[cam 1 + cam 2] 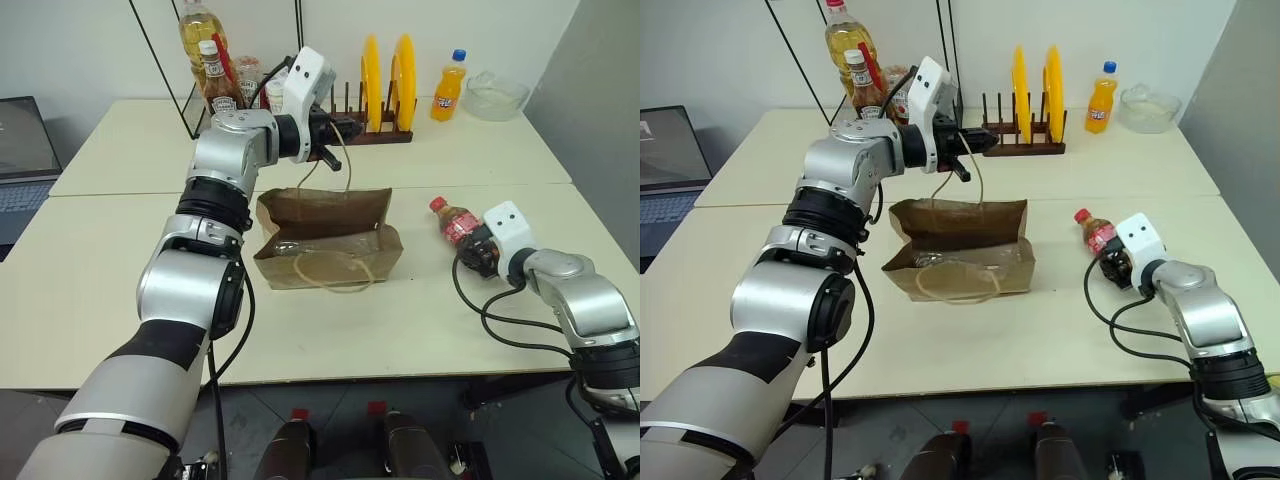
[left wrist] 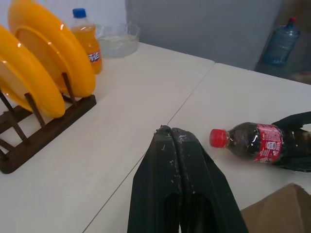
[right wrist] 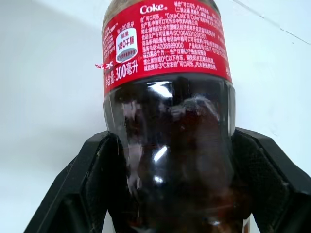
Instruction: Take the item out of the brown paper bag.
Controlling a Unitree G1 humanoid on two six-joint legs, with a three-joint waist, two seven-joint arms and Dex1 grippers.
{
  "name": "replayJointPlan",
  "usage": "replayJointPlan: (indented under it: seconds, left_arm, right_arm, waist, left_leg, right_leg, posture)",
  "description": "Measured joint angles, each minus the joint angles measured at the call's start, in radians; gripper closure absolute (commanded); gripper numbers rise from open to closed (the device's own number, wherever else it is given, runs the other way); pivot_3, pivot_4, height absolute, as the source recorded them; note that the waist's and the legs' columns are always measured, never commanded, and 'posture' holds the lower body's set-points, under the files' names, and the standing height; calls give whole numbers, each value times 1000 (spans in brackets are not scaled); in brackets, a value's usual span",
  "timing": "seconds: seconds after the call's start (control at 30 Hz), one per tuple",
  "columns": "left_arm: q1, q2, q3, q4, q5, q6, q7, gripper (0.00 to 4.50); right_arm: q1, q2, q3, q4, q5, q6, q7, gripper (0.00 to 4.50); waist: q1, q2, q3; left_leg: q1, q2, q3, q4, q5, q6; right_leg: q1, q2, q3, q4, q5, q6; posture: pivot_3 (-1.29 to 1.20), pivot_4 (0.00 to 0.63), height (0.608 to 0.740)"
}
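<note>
Although the small plastic cola bottle point(image 1: 456, 223) with dark liquid, red cap and red label lies in plain sight on the cream table point(image 1: 400, 320), its base is hidden between the black fingers of the right gripper point(image 1: 478, 250), and the right wrist view cuts off its cap and bottom. There the two fingers flank the dark lower body closely on both sides, so the bottle sits in their grip. It lies on its side to the right of the creased brown paper bag point(image 1: 330, 240), apart from it, cap pointing away from the robot.

The bag's inside is hard to make out; something pale and glossy shows at its mouth, and one beige twine handle point(image 1: 335, 272) droops over the front.

The left arm reaches forward at chest height, its gripper point(image 1: 335, 135) level and pointing to the right above the bag. Its fingers are pressed together on the other twine handle point(image 1: 343, 160), which runs taut up from the bag.

Behind stand a dark wooden rack with two yellow plates point(image 1: 385, 70), an orange soda bottle point(image 1: 449, 88) with a blue cap and a clear glass bowl point(image 1: 495, 95).
</note>
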Motion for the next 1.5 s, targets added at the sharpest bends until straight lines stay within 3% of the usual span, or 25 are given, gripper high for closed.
replayJointPlan:
  seconds: [0.03, 0.23, 0.27, 0.43, 0.77, 0.97, 1.17, 1.37, 1.5]
  left_arm:
    - [2, 0, 0, -6, -1, 5, 0, 4500]
    - [15, 3, 2, -28, -3, 20, 10, 4500]
    - [15, 6, 2, -28, -3, 20, 9, 4315]
    - [49, 44, 14, -70, -10, 41, -31, 3047]
    - [182, 194, 8, -269, -21, 155, -99, 32]
    - [267, 308, 6, -464, -41, 245, -125, 32]
    - [461, 371, 173, -712, -139, 373, -39, 32]
    - [849, 364, 456, -1045, -167, 448, 197, 32]
    - [1212, 212, 494, -1251, -134, 410, 333, 32]
  right_arm:
    - [0, 1, 0, 2, 0, -6, 6, 34]
    - [0, 46, -16, -31, 12, -42, 17, 34]
    - [0, 62, -29, -53, 17, -46, 14, 6]
    - [-3, 187, -119, -206, 99, -84, -12, 0]
    - [29, 245, -121, -261, 89, -147, -64, 0]
    - [44, 272, -121, -264, 89, -169, -81, 0]
    - [124, 283, -124, -304, 90, -199, -83, 0]
    - [293, 362, -162, -427, 88, -262, -143, 0]
    - [459, 415, -130, -523, 68, -302, -191, 0]
  waist:
    - [-1, 0, 0]
    - [-7, 0, 0]
    - [-7, 0, 0]
    - [-12, 0, 0]
    - [-12, 0, 0]
    - [-12, 1, 0]
    - [-13, 1, -1]
    - [-8, 2, -1]
    - [12, 2, -3]
  left_leg:
    - [0, 0, 0, 0, 0, 0]
    - [0, 0, -3, 0, 0, 0]
    - [0, 0, -4, 0, 0, 0]
    - [0, 0, -5, 0, 0, 0]
    - [1, 0, -6, 0, 0, 0]
    - [1, 1, -6, 0, 0, 0]
    - [2, 2, -5, -1, 0, -1]
    - [3, 2, -5, -1, 0, -1]
    - [4, 2, -5, 0, -1, 0]
  right_leg:
    - [0, 0, 0, 0, 0, 0]
    - [0, 0, 0, 0, 0, 0]
    - [0, 0, 0, 0, 0, 0]
    - [0, 0, 0, 0, 0, 0]
    - [0, 0, -1, 1, 0, 0]
    - [0, 0, 0, 1, 0, 0]
    - [0, 0, 0, 1, 0, 0]
    - [2, 0, 1, 0, 0, 0]
    - [4, -1, 1, -1, 0, 0]
  posture:
    - [0, 150, 740]
    - [0, 150, 740]
    - [0, 150, 740]
    - [0, 150, 740]
    - [0, 150, 740]
    - [0, 150, 740]
    - [0, 150, 740]
    - [0, 150, 740]
    - [0, 150, 740]
